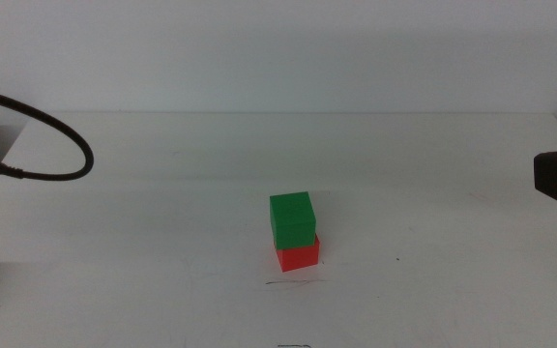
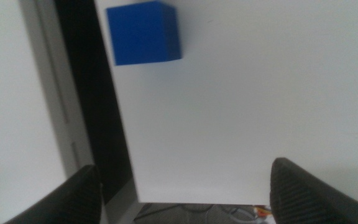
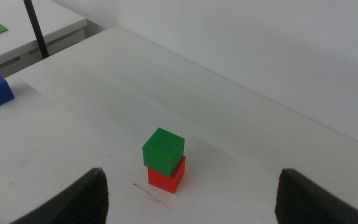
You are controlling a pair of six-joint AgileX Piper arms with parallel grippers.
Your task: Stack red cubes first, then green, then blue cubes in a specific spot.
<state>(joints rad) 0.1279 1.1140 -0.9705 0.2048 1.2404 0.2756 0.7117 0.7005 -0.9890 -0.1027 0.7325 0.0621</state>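
With the green cube (image 1: 292,218) sat on the red cube (image 1: 299,254) by the dark mark (image 1: 293,282), the left gripper (image 2: 182,193) hung spread and empty over the blue cube (image 2: 143,33) at the table's left edge — best gripped squarely — while the right gripper (image 3: 191,196) waited, spread too.

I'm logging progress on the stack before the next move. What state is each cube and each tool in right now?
red cube: on the table at the dark scratch line, bottom of the stack.
green cube: stacked on the red cube, slightly offset, not gripped.
blue cube: alone on the table near its left edge, not yet stacked.
left tool: open, empty, above the table near the blue cube.
right tool: open, empty, back from the stack.
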